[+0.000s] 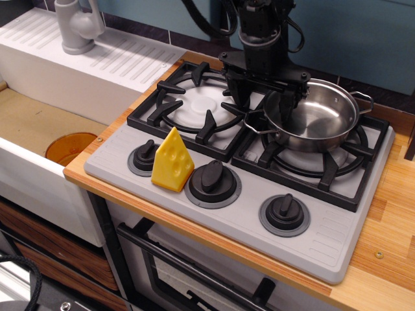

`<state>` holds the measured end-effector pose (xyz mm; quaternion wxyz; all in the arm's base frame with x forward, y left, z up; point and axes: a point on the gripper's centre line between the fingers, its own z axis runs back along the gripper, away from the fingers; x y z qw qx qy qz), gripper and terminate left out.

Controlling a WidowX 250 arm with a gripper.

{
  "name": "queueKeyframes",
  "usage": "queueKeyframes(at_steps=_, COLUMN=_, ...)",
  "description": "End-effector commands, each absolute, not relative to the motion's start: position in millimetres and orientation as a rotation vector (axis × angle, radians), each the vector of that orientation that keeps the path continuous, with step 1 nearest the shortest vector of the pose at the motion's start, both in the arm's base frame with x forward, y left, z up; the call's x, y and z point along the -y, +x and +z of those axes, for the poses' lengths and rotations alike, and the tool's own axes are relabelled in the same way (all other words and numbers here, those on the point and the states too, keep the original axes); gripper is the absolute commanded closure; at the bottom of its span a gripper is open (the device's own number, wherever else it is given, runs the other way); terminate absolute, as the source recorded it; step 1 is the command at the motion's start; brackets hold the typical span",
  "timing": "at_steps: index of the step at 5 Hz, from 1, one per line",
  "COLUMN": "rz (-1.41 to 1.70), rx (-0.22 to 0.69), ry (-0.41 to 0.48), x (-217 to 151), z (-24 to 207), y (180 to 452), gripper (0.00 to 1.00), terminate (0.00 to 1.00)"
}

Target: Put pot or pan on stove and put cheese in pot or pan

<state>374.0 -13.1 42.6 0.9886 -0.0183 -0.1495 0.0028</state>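
Grey stove [214,210] w/ wood counter [389,220] — blue wall [363,32] behind

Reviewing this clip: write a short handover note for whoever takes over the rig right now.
Tool: open, empty, low over the near-left rim of the pot, one finger outside, one over the bowl.
Pot: on the right burner of the stove, nothing in it.
Cheese: upright on the stove's front panel, between the left and middle knobs.
Done: pot on stove.
Left: grip pot by its left rim and move it, then pick up cheese, place it in pot.

Bright, even indoor light, sharp focus throughout.
Soft glare streaks the steel pot [316,118] inside; faint shadows sit under the cheese [172,161] and knobs; no edge distortion.
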Motion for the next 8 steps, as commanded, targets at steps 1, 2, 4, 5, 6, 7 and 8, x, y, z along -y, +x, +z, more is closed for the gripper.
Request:
queueKeyframes(at_steps=1, rz=0.025, rx=0.336, ry=-0.023, x=16, z=49, y=388, gripper=1.0, terminate=0.0)
queueKeyframes(at_steps=2, rz=0.03, rx=0.344, ry=-0.021, x=19, z=46, y=388, gripper=1.0, terminate=0.0)
queueKeyframes(at_steps=4, rz=0.038, rx=0.318, ry=-0.009, x=26, z=55, y=386, gripper=1.0, terminate=0.0)
queueKeyframes(at_steps=5, rz=0.047, rx=0.304, ry=-0.008, x=33, z=64, y=378, gripper=1.0, terminate=0.0)
queueKeyframes(at_steps=6, rz=0.055, rx=0.275, ry=0.012, x=37, z=85, y=369, gripper=1.0, terminate=0.0)
queueKeyframes(at_steps=7, rz=0.052, rx=0.251, ry=0.024, x=37, z=106, y=359, gripper=1.0, terminate=0.0)
queueKeyframes(at_steps=8, rz=0.035, rx=0.239, ry=0.036, x=30, z=119, y=348, gripper=1.0, terminate=0.0)
